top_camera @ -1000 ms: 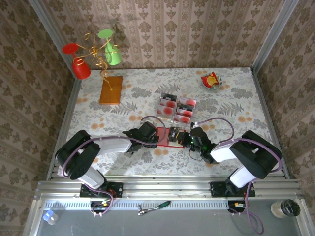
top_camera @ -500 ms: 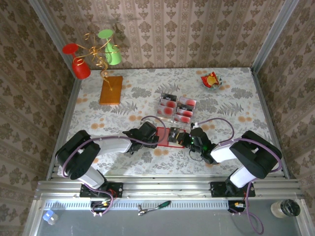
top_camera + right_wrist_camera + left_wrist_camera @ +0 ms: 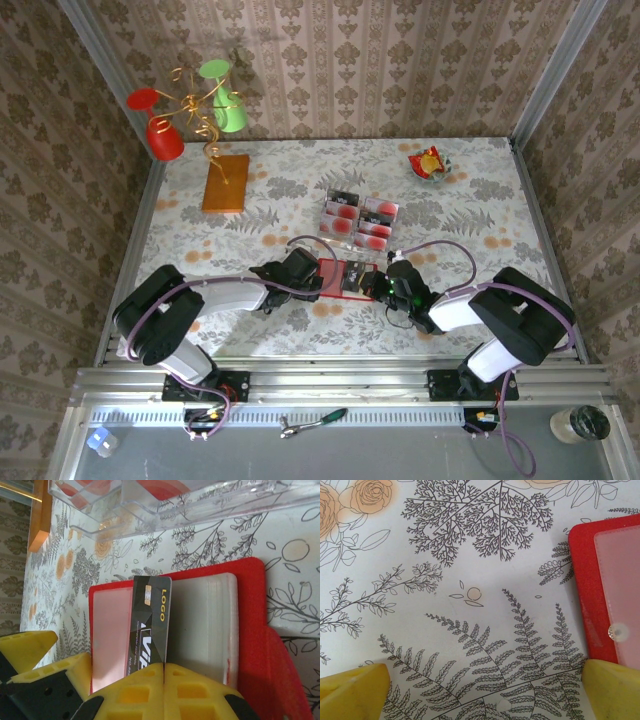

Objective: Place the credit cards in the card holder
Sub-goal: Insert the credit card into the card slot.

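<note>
Credit card: thin, stiff, light, slick. My right jaws pinch it by short end, over open card holder on counter. My left jaws spread wide beside holder's edge.

The credit card is catching the light with a dark, glossy plastic face, while the card holder is showing a dull, matt red cover and smooth, frosted plastic pockets. The table cover is looking smooth and matt under its printed ferns, the clear tray is gleaming as hard, glossy plastic — and the right gripper is showing matt yellow plastic.
</note>
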Robot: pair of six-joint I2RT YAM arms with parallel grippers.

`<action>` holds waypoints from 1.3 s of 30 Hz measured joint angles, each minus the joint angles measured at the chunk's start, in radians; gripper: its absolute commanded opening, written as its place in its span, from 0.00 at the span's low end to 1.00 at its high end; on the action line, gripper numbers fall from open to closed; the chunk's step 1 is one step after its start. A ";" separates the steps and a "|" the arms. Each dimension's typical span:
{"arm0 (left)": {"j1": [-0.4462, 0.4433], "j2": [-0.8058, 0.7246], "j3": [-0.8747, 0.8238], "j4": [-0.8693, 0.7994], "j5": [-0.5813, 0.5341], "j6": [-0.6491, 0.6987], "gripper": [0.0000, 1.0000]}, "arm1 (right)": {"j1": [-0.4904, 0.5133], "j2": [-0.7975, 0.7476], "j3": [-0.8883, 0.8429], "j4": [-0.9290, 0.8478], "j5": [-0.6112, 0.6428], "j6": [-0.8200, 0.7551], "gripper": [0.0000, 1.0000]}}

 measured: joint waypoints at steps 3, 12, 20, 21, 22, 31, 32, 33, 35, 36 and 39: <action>0.000 0.000 0.000 0.000 0.000 0.000 1.00 | 0.000 0.000 0.000 -0.010 -0.010 0.000 0.00; 0.000 0.000 0.000 0.000 0.000 0.000 1.00 | -0.003 0.000 0.010 -0.036 -0.027 -0.001 0.00; 0.000 0.000 0.000 0.000 0.000 0.000 1.00 | -0.005 -0.001 0.026 -0.070 -0.035 -0.001 0.00; 0.000 0.000 0.000 0.000 0.000 0.000 1.00 | -0.005 -0.001 0.027 -0.072 -0.035 -0.001 0.00; 0.000 0.000 0.000 0.000 0.000 0.000 1.00 | -0.005 -0.001 0.027 -0.074 -0.035 -0.001 0.00; 0.000 0.000 0.000 0.000 0.000 0.000 1.00 | -0.013 -0.007 0.034 -0.096 -0.051 -0.002 0.00; 0.000 0.000 0.000 0.000 0.000 0.000 1.00 | -0.013 -0.007 0.034 -0.096 -0.054 -0.003 0.00; 0.000 0.000 0.000 0.000 0.000 0.000 1.00 | -0.014 -0.007 0.034 -0.097 -0.057 -0.004 0.00; 0.000 0.000 0.000 0.000 0.000 0.000 1.00 | -0.019 -0.007 0.034 -0.098 -0.062 -0.005 0.00; 0.000 0.000 0.000 0.000 0.000 0.000 1.00 | -0.019 -0.007 0.034 -0.098 -0.066 -0.007 0.00; 0.000 0.000 0.000 0.000 0.000 0.000 1.00 | -0.023 -0.007 0.038 -0.106 -0.076 -0.009 0.00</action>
